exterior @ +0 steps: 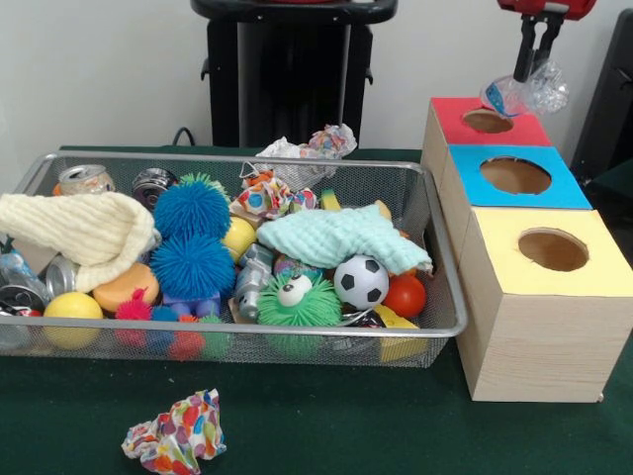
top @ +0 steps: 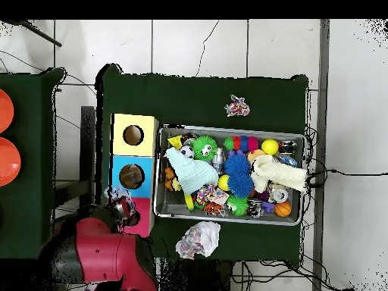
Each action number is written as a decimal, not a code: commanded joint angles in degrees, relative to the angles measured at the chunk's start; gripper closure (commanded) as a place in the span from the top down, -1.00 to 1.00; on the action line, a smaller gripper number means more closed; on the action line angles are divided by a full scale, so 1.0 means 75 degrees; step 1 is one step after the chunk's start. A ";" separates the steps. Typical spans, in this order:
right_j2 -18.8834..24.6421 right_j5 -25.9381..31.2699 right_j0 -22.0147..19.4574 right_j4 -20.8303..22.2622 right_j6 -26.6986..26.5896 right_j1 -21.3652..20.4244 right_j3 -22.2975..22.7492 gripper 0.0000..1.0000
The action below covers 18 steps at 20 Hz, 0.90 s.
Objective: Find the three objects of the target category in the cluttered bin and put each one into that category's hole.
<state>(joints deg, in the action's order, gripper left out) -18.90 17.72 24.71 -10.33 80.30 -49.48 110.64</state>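
My gripper [exterior: 531,69] hangs at the top right, shut on a crumpled clear plastic bottle [exterior: 526,95]. The bottle dangles just above the round hole of the red-topped box [exterior: 524,130]. In the overhead view the gripper [top: 120,206] sits over the red box [top: 143,214] at the end of the red arm. The wire bin [exterior: 247,331] holds crushed cans [exterior: 85,179] at its far left corner and another clear bottle [exterior: 14,269] at its left edge, partly hidden by a cream cloth [exterior: 84,230].
A blue-topped box [exterior: 569,188] and a yellow-topped box [exterior: 593,267] stand in a row with the red one. Blue spiky balls [exterior: 193,237], a soccer ball [exterior: 361,281] and a mint cloth [exterior: 336,237] fill the bin. Crumpled paper [exterior: 176,436] lies on the green table.
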 commanded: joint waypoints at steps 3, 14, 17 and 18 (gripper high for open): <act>0.0400 0.0090 -0.0173 -0.0381 0.2067 0.0501 -0.0057 -1.00; 0.0599 -0.0641 -0.0272 -0.0440 0.2060 0.0738 0.0167 -1.00; 0.0639 -0.0857 -0.0300 -0.0436 0.2051 0.0810 0.0221 -1.00; 0.0595 -0.0837 -0.0256 -0.0443 0.2063 0.0839 0.0199 -1.00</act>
<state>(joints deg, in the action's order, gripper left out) -18.73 14.75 24.47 -11.49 80.30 -45.63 110.73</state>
